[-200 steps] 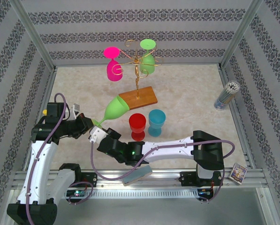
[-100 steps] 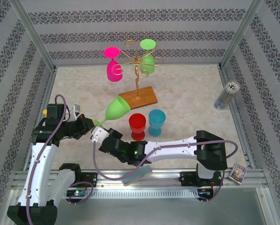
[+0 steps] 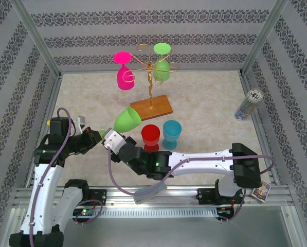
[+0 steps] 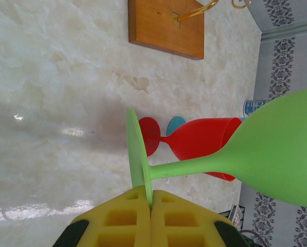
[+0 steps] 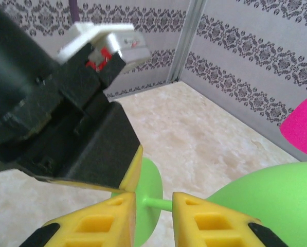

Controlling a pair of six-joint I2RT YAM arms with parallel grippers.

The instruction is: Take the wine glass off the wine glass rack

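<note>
A light green wine glass point(image 3: 126, 119) lies tilted above the table, its bowl toward the wine glass rack point(image 3: 151, 72). My left gripper point(image 3: 98, 136) is shut on the rim of the glass's foot point(image 4: 135, 149), the yellow pads point(image 4: 127, 216) pinching the disc. My right gripper point(image 3: 111, 139) is open right beside it. Its two fingertips point(image 5: 117, 216) stand apart above the thin stem point(image 5: 161, 203), just in front of the foot. The rack's wooden base point(image 3: 152, 106) sits beyond, with a pink glass point(image 3: 124, 74) and a green glass point(image 3: 162, 64) hanging from its gold arms.
A red glass point(image 3: 150, 136) and a blue glass point(image 3: 172, 133) stand upright just right of the held glass, close to the right forearm. A tin of pencils point(image 3: 248, 104) stands by the right wall. A small card box point(image 3: 261, 189) lies on the front rail.
My right gripper's jaws have parted from shut to a narrow gap above the stem, and the right arm has risen. The left gripper keeps its grip on the foot.
</note>
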